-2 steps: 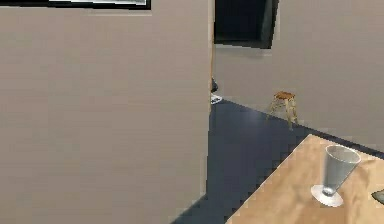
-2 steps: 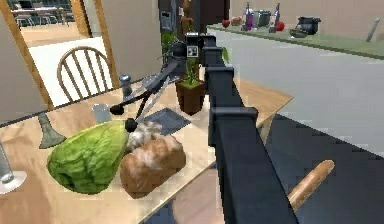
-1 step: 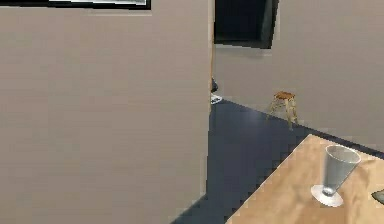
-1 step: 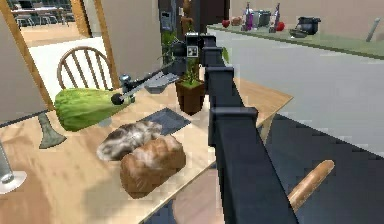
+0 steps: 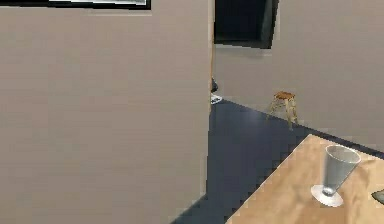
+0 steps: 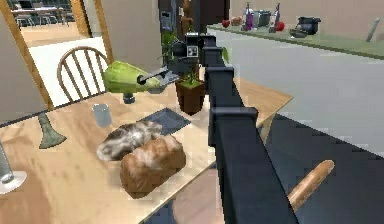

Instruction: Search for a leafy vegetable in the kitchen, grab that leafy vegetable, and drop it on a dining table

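Position of the arm: the arm (image 6: 235,140) extends out over the dining table (image 6: 60,165). The gripper (image 6: 155,76) is at its far end.

Gripper state: it cannot be told how the fingers are set. The gripper holds the leafy vegetable (image 6: 128,76), a pale green head that hangs at the fingers, above the table top and clear of it, toward the table's far edge.

Items on the table:
- A brown loaf (image 6: 152,165) lies near the edge closest to the arm.
- A grey mottled object (image 6: 122,142) lies just beyond the loaf, beside a dark mat (image 6: 170,120).
- A bluish cup (image 6: 101,114) stands upright toward the far edge.
- A potted plant (image 6: 188,90) stands beyond the mat, next to the arm.
- In the forward view, a glass (image 5: 335,175) stands upright near the table's corner.

Surroundings: a wooden chair (image 6: 80,70) stands at the table's far edge. A counter (image 6: 300,45) carries several small items. A wooden stool (image 5: 285,100) stands on the dark floor by the wall.
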